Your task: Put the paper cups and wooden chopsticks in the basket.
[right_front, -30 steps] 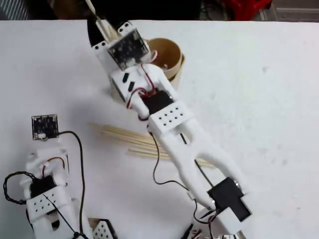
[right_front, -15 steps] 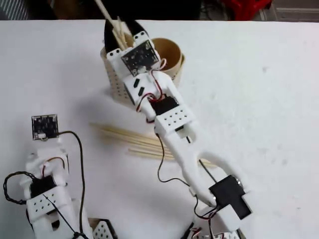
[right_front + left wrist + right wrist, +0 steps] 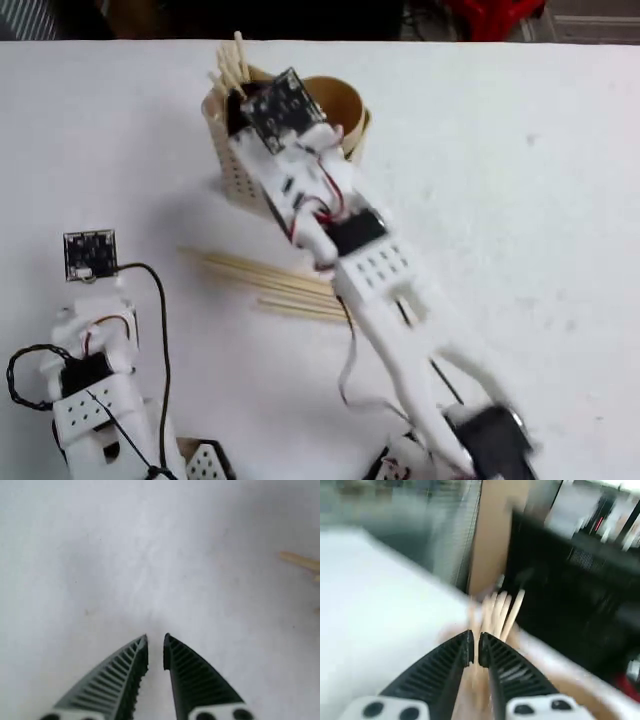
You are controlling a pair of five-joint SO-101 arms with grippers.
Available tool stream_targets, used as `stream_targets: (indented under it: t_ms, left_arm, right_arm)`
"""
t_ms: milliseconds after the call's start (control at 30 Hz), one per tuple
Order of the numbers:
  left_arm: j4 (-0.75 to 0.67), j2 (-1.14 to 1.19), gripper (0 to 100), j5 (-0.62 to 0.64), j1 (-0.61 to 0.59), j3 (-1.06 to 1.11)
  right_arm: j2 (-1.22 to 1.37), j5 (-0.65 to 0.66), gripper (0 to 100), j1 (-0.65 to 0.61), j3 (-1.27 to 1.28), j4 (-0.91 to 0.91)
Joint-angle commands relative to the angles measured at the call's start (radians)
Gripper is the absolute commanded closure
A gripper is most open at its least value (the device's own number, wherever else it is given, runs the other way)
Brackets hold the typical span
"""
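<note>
White table spans the frame, with a dark room along the top edge. The left gripper has its jaws nearly closed and empty. The right gripper has narrow jaws, with the wooden chopsticks just beyond.

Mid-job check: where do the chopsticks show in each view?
High: bundle upright in the basket; loose chopsticks flat on the table, nearer the arm bases.
Left wrist: tips of the loose chopsticks on the table.
Right wrist: the bundle just past the right gripper.
Shared landmark: the white table.

White table, red thing beyond, perhaps a crate
</note>
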Motion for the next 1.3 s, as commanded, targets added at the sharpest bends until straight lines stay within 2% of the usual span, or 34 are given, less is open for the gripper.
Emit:
stream_targets:
  t_ms: [0, 200, 367, 467, 533, 700, 833, 1000, 1167, 1267]
  left_arm:
    - [-0.023, -0.013, 92, -0.009, 0.015, -0.003]
    - [-0.023, -0.013, 92, -0.009, 0.015, -0.003]
    - [-0.023, -0.013, 92, -0.009, 0.015, -0.003]
    - [-0.023, -0.013, 92, -0.009, 0.015, -0.003]
    - [-0.023, -0.013, 92, -0.009, 0.015, -0.003]
    - [-0.023, -0.013, 92, -0.009, 0.015, -0.003]
    - [-0.023, -0.013, 92, -0.009, 0.015, -0.003]
    - [-0.023, -0.013, 92, -0.009, 0.015, -0.003]
    - [-0.023, -0.013, 92, -0.009, 0.015, -0.003]
    - [-0.023, -0.013, 92, -0.009, 0.015, -0.003]
  right_arm:
    - [-0.236, -0.006, 97.4, -0.054, 0.107, 0.265]
    - [-0.458, 0.020, 97.4, -0.087, 0.239, 0.522]
    - [-0.386, 0.256, 96.4, -0.117, 0.244, 0.777]
    - [-0.251, 0.358, 89.2, -0.125, 0.244, 0.852]
    - [-0.142, 0.407, 85.8, -0.116, 0.244, 0.843]
    - [0.116, 0.480, 90.9, -0.101, 0.244, 0.657]
    - [0.260, 0.511, 88.7, -0.102, 0.241, 0.578]
    - [0.348, 0.516, 84.8, -0.102, 0.238, 0.556]
    - [0.397, 0.516, 87.5, -0.101, 0.238, 0.530]
    - [0.400, 0.516, 92.7, -0.101, 0.236, 0.533]
